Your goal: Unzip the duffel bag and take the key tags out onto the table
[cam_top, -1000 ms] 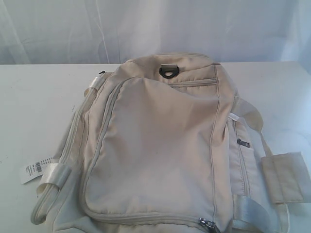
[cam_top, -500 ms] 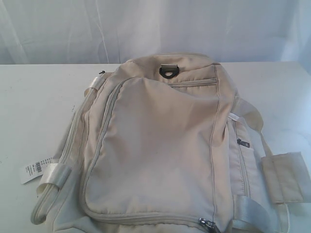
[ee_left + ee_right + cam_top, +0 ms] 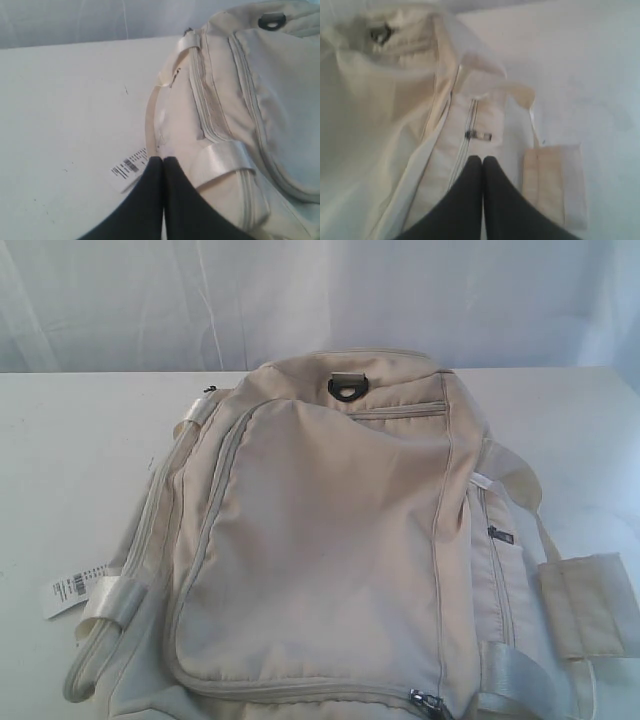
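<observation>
I am viewing the duffel bag [image 3: 330, 540] lying zipped across the middle of the white table [image 3: 80, 460], with its black D-ring [image 3: 347, 388] at the far end. My left jaws are pressing fully together, gripping nothing, hovering near the bag's barcode label [image 3: 131, 167]. My right jaws are also sitting fully closed and empty, hanging above a side zipper pull [image 3: 479, 135].
</observation>
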Available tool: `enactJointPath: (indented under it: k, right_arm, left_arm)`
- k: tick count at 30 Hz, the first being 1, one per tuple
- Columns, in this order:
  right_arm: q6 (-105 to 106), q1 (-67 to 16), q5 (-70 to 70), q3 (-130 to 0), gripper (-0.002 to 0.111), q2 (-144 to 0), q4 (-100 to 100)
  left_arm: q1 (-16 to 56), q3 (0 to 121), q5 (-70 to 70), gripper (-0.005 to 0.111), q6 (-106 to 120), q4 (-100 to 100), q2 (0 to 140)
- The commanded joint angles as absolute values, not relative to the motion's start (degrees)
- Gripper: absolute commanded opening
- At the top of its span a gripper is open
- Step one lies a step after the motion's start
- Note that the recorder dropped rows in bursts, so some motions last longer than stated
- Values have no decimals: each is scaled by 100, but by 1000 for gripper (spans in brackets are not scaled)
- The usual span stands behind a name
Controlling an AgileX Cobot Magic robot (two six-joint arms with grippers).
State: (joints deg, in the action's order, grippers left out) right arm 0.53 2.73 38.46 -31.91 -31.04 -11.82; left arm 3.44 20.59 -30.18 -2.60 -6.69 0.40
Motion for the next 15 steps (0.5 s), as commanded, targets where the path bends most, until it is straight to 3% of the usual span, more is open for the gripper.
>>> enactJointPath:
  k: [1, 8, 11, 15]
  right_arm:
    - [621, 114, 4299, -3409, 0, -3799, -1486]
    - [772, 42, 4061, -3354, 0, -4073, -1689]
    - [772, 42, 4048, -3354, 0, -4073, -1924]
    - [772, 42, 4023, -3354, 0, -4073, -1951]
  left_arm:
    - [424, 2626, -3913, 0, 706, -1746, 385]
    - [616, 4263, -5613, 0, 3548, -4986, 2056]
    - [891, 4769, -6185, 0, 3757, -4718, 3175]
    - [2016, 4872, -6996, 0, 4040, -3933, 4754]
